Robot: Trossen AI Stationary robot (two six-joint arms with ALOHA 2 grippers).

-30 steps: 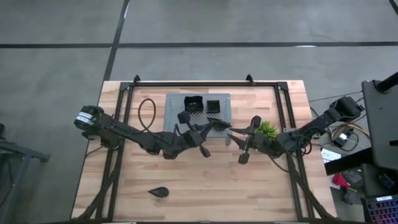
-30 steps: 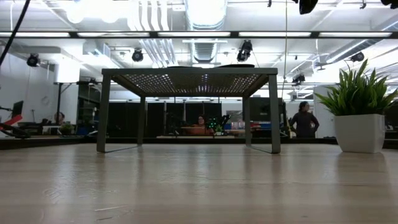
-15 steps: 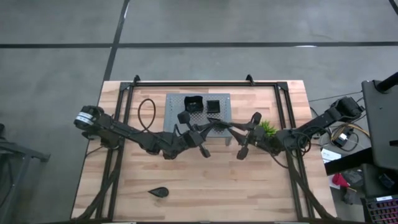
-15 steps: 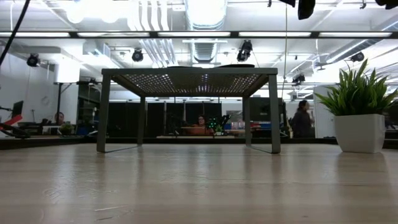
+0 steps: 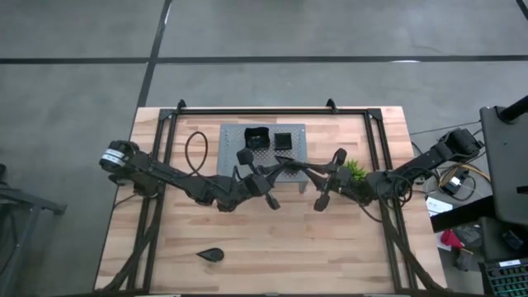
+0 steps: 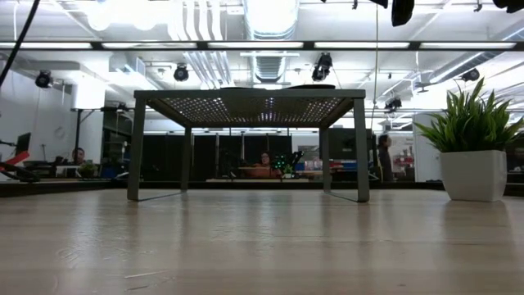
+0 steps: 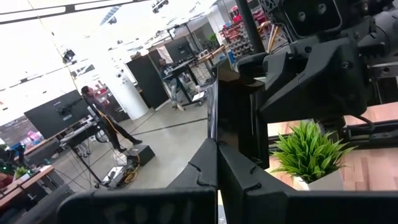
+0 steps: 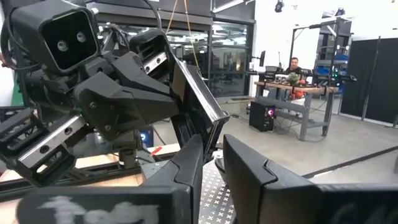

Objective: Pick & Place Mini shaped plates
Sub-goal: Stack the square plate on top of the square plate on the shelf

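Above the grey perforated rack, my two grippers meet at one mini shaped plate, a thin black dish seen on edge. My left gripper is shut on its left end. My right gripper is closing its fingers about the right end. On the rack rest two black square plates. A teardrop plate lies near the table's front left. My left gripper pinches the plate's edge between its two fingers, coming level from the table's left. The plate stands on edge, clear of the rack. My right gripper takes the plate's opposite end between its two fingers, coming level from the table's right; how far in the plate reaches is hidden.
A small green plant in a white pot stands right behind my right gripper, also in the low view. A black cable loop lies left of the rack. Bare wood spreads across the table's near half.
My right gripper has rolled slightly about its own line at the plate's right end. My left gripper and the plate have kept still.
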